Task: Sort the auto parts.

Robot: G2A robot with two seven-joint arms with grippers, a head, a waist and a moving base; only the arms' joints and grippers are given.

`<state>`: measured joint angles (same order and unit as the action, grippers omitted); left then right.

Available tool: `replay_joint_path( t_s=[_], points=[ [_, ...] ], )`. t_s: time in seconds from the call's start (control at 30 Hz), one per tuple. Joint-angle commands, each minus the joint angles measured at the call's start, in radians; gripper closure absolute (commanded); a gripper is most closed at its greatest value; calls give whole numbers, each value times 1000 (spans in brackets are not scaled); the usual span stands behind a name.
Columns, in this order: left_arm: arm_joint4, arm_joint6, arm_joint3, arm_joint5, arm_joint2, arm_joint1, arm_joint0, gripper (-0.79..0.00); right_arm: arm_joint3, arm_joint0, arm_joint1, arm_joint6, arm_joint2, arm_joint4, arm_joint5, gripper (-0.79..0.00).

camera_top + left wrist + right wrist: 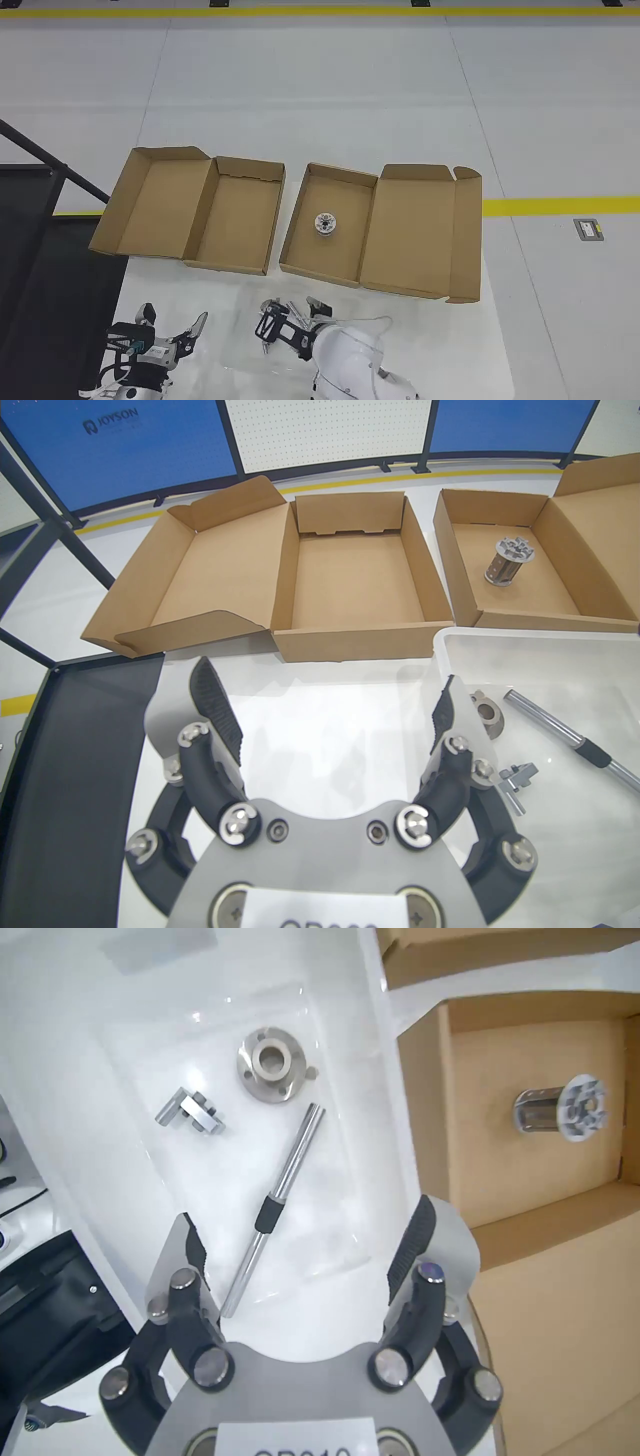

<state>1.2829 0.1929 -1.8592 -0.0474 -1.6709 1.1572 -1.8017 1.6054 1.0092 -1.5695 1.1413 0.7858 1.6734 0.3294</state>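
A ribbed metal hub (324, 222) stands in the right cardboard box (305, 255); it also shows as hub (509, 562) and hub (562, 1110). A clear plastic tray (380, 1093) holds a round flange (271, 1064), a small bracket with a pin (192, 1115) and a long steel rod with a black sleeve (277, 1203). My right gripper (305, 1248) hovers open above the tray, over the rod's near end. At the table's front left, beside the tray (442, 650), my left gripper (330, 710) is open and holds nothing. The left box (350, 575) has nothing in it.
Both boxes have their lids folded flat outward, left lid (150, 205) and right lid (420, 235). A black surface (75, 775) borders the white table at the left. In the top view the left gripper (173, 320) and right gripper (293, 308) sit near the front edge.
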Motion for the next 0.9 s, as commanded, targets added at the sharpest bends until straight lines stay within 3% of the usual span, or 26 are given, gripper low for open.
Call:
replay_joint_path(
  t_s=[0.0, 0.1, 0.17, 0.23, 0.87],
  points=[
    [0, 0, 0, 0, 0, 0, 0, -785, -46, -16, -8, 1, -15, -15, -17, -634],
    [0, 0, 0, 0, 0, 0, 0, -785, -98, -38, -21, 10, -29, -27, -57, -594],
    [0, 0, 0, 0, 0, 0, 0, -785, -125, -50, -29, 17, -40, -31, -80, -453],
    [0, 0, 0, 0, 0, 0, 0, -785, -151, -60, -36, 32, -49, -32, -98, -419],
    [0, 0, 0, 0, 0, 0, 0, -785, -334, -117, -87, 68, -59, -68, -239, -311]
  ],
)
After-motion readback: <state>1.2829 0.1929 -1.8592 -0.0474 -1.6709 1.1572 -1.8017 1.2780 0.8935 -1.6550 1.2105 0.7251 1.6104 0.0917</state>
